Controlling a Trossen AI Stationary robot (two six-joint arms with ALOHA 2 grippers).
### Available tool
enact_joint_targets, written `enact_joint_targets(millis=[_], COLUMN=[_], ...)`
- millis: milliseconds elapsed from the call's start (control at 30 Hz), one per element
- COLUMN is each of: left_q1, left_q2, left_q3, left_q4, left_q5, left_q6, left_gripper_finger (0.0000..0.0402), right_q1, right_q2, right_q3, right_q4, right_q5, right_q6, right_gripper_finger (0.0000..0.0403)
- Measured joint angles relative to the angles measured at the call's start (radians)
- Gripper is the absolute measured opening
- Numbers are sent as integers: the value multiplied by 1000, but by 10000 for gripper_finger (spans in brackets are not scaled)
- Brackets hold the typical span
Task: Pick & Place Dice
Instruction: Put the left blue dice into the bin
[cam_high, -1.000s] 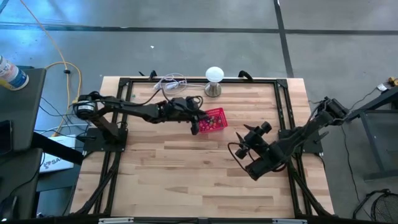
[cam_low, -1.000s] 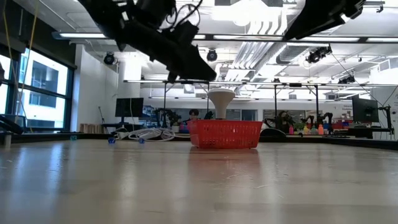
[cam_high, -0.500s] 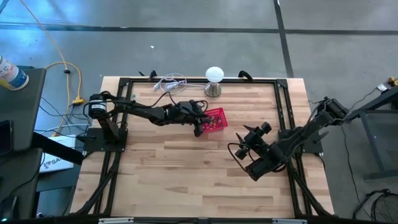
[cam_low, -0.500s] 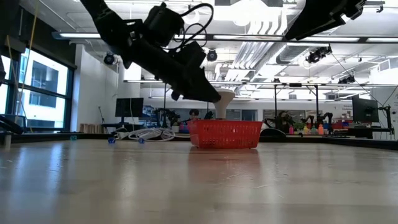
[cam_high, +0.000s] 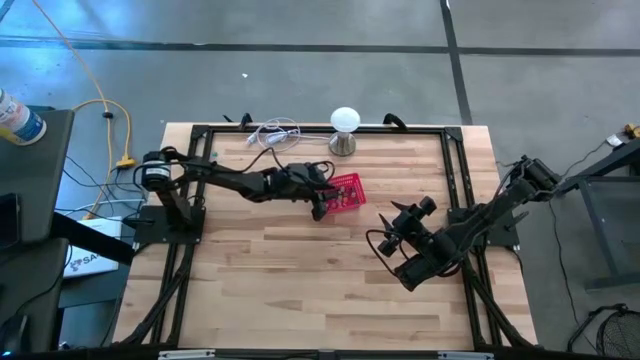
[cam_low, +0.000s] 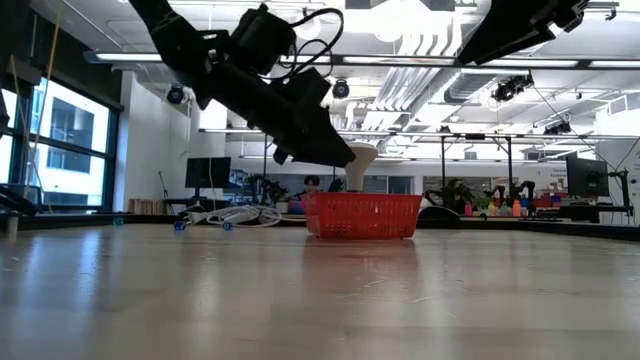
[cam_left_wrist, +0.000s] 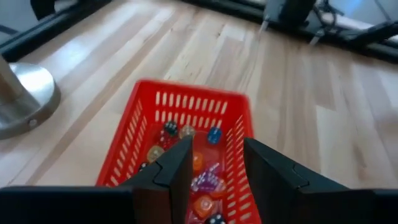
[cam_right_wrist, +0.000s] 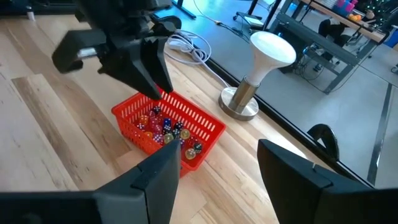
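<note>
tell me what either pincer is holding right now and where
Nothing. The left pincer is open above the dice in the basket; the right pincer is open and empty.

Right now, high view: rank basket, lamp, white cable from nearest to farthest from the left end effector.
1. Red basket: directly under the left end effector, at its left edge.
2. White cable: toward the table's far edge.
3. Lamp: far edge, beyond the basket. Close to the cable's distance.

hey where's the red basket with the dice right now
In the high view the red basket sits on the table's far middle, just in front of the white lamp, with the left gripper poised over its left end.
</note>
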Motion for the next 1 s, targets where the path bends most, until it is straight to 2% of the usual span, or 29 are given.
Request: enact_joint_targets(millis=[200,400,567,833,1000], left_q1=[-1,1,1,2,42], left_q2=[-130,-317,-426,-455,-444], left_q3=[1,1,0,-8,-45], left_q4=[-83,-467,-803,-1136,-1120], left_q5=[1,1,-9,-36,-62], left_q6=[43,75,16,-57,-58], left_gripper_finger=[136,136,136,136,136], right_q1=[0,-8,-41,-113,-141], right_q2=[0,0,0,0,0], right_q3=[0,0,0,-1,-1], right_q4=[0,-12,-27,-32,-17], right_q5=[-9,-11,-11,-24,-24], right_q6=[0,-4,-4,-11,-12], right_gripper_finger=[205,205,205,205,205])
